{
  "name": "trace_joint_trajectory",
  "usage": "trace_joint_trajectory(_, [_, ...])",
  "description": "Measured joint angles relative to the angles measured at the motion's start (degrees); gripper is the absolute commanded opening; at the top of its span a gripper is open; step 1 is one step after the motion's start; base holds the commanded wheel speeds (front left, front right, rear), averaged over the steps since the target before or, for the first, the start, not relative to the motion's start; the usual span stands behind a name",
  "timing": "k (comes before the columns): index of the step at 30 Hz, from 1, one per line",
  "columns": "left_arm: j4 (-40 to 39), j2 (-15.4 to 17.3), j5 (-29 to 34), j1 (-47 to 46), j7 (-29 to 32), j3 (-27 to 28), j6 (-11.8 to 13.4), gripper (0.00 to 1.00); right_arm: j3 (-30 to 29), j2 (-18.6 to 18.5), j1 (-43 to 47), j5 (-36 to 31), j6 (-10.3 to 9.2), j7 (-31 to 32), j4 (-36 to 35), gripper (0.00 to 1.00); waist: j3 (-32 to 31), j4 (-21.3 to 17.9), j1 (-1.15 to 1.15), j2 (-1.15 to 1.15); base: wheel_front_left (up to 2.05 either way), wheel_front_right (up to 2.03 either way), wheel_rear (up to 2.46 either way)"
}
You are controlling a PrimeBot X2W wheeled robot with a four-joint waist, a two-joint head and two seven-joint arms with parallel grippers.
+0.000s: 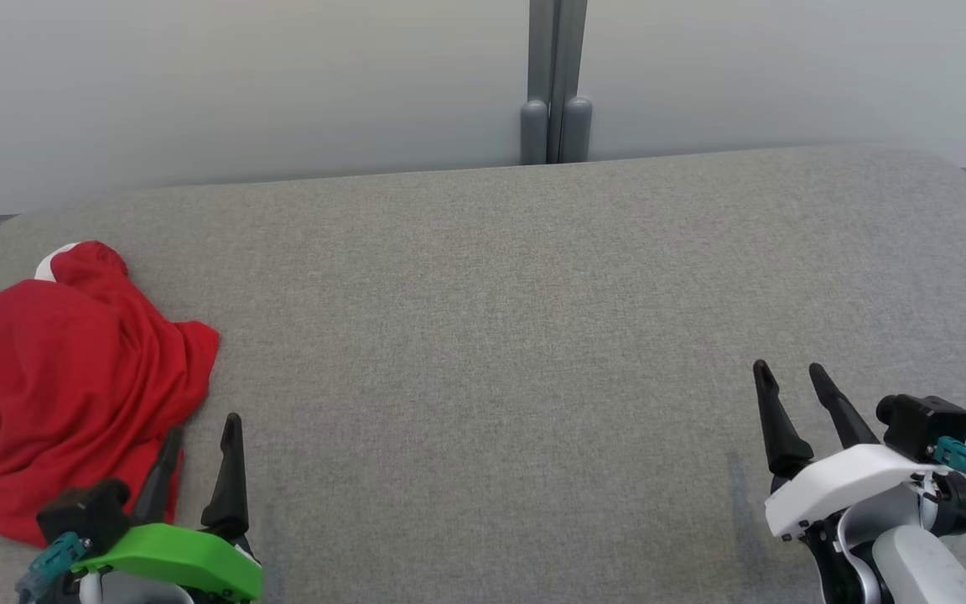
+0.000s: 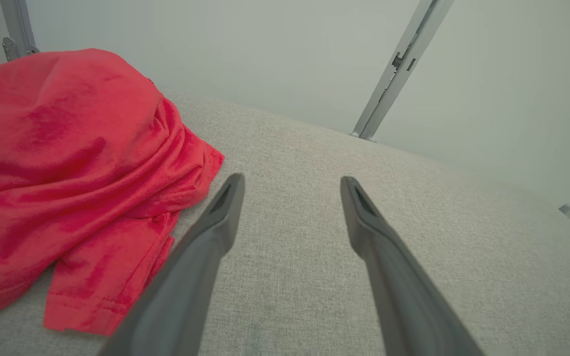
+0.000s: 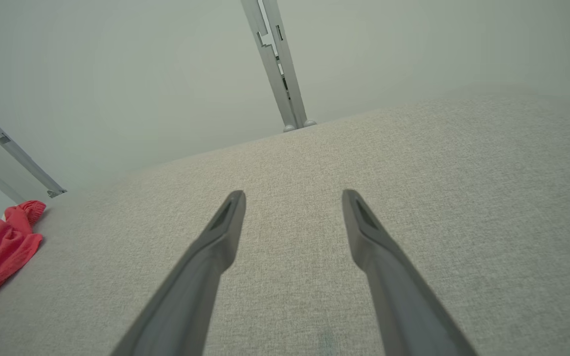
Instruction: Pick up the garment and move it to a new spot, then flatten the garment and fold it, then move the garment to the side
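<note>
While both pairs of jaws stand released, spread wide with nothing gripped, they sit nearest the head camera, at the two bottom corners of its view; the left jaws rise from a green wrist cover (image 1: 181, 558), their two dark fingers (image 1: 231, 470) pointing up that view; the right jaws rise from a white wrist cover (image 1: 835, 482), their fingers (image 1: 772, 419) tilted a little leftward over the bare grey surface (image 1: 491, 335). Just beside the left jaws, on their outer side, lies the garment (image 1: 72, 369), a red piece with white trim, crumpled in a loose heap at the surface's left end; in the head view one left finger crosses the heap's near right edge, and the other stands over bare cloth. From the left wrist the heap fills the left side, its hem just beside the nearer finger's tip; the gap between the fingers holds only grey fabric, and whether that finger touches the garment I cannot tell. From the right wrist the garment is a small red patch at the far left edge, well apart from the right jaws. Beyond the surface's rounded far edge stands a grey post (image 1: 557, 84) between pale wall panels (image 1: 240, 84).
</note>
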Motion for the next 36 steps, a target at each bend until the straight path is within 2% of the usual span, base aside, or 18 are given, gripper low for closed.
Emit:
trace_joint_trajectory(11, [-0.32, 0.04, 8.92, 1.07, -2.26, 0.0, 0.0, 1.0, 0.12, -1.34, 1.84, -5.47, 0.09, -2.24, -0.87, 1.0, 0.05, -0.18, 0.0, 0.0, 0.0, 0.0, 0.0])
trace_joint_trajectory(24, [-0.62, 0.01, 18.98, 2.31, -4.85, 0.23, -0.34, 1.0, -0.7, -3.16, 2.35, -15.21, 0.99, -4.76, -2.13, 1.0, 0.35, -0.66, 0.0, 0.0, 0.0, 0.0, 0.0])
trace_joint_trajectory(32, [0.65, -0.22, 19.86, 2.46, -5.25, 1.67, -0.89, 1.0, -3.57, -2.5, 2.62, -15.86, 1.59, -5.32, -2.31, 1.0, 0.52, -1.07, 0.0, 0.0, 0.0, 0.0, 0.0])
trace_joint_trajectory(36, [0.99, -0.34, 19.86, 2.46, -5.24, 2.1, -1.23, 1.0, -4.25, -2.25, 2.62, -15.86, 2.57, -5.32, -2.21, 1.0, 0.52, -1.09, 0.0, 0.0, 0.0, 0.0, 0.0])
